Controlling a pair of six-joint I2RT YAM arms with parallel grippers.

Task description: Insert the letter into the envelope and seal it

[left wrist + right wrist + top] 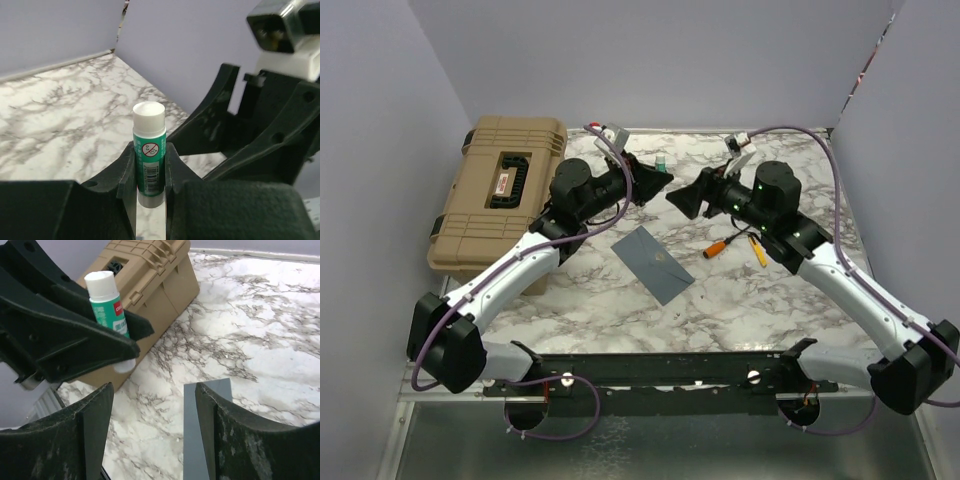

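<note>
L claw [149,167] pinches a green glue stick [149,150] upright, w/ its white cap [149,116] on. R claw [152,397] is spread and holds nothing, just beside the stick at 3 o'clock. The envelope [655,263] lies flat on the tabletop [770,300], at 6 o'clock from both claws.

Risk: if R claw takes the cap off-centre, the stick can tilt or slip in L claw.

The letter is not visible; maybe it is inside the envelope, I cannot tell. Flap state is also unclear.
</note>
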